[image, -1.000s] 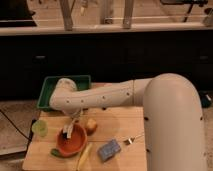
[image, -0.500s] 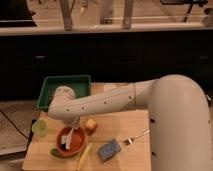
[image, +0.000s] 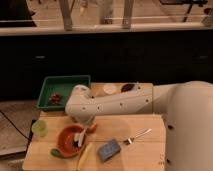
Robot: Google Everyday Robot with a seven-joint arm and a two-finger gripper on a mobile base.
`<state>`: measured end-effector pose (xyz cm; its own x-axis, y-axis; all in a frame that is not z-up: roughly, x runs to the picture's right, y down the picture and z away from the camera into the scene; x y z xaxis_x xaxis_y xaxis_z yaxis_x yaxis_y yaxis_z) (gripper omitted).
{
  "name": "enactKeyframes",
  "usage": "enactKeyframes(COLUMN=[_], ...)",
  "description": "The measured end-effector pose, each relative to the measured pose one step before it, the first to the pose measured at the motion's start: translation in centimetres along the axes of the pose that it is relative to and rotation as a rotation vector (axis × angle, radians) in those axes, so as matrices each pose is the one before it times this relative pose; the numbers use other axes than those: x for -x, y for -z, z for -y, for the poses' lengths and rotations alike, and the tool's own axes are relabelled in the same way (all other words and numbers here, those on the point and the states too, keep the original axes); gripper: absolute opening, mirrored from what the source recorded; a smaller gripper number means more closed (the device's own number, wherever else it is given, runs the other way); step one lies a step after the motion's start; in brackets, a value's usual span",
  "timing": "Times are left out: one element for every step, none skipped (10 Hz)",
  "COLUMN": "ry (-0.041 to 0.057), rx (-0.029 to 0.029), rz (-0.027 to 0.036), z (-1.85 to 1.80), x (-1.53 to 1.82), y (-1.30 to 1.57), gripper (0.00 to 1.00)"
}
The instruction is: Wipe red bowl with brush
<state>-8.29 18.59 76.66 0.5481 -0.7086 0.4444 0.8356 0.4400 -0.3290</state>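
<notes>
The red bowl (image: 68,140) sits on the wooden table at the front left. My gripper (image: 81,126) hangs from the white arm just above the bowl's right rim. It is shut on the brush (image: 80,137), a short whitish tool. The brush points down and its dark end is inside the bowl on the right side. The arm's wrist hides the top of the brush.
A green tray (image: 49,86) stands at the back left. A pale green cup (image: 39,128) is left of the bowl. A blue-grey sponge (image: 109,149), a silver fork (image: 138,135) and a yellow object (image: 84,156) lie at the front. An orange object (image: 93,128) sits beside the gripper.
The arm's wrist has shifted slightly right. The brush has moved across to the bowl's right side. The bowl has stayed about where it was.
</notes>
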Motion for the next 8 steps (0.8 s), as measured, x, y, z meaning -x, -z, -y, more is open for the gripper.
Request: enactKeyframes(ry=[-0.00269,0.00289,0.00995,0.01723,0.02378,0.03100,0.04237,0.03200], rx=[0.00304,-0.00026,-0.00629,-0.00698,-0.01025,-0.00840,-0.00742,-0.00303], rz=[-0.00907,-0.00889,-0.00296,-0.00138,0.00215,0.00348,0.00666,0.00609], z=[0.223,0.664,1.034,1.367,1.742,1.684,1.435,0.814], x=[-0.700,-0.456,0.072,0.441,0.835,1.024,1.164,1.034], y=[0.109,0.220,0.255,0.252,0.283,0.255,0.235,0.156], gripper=[0.00,0.00,0.00,0.00,0.00,0.00,0.00,0.00])
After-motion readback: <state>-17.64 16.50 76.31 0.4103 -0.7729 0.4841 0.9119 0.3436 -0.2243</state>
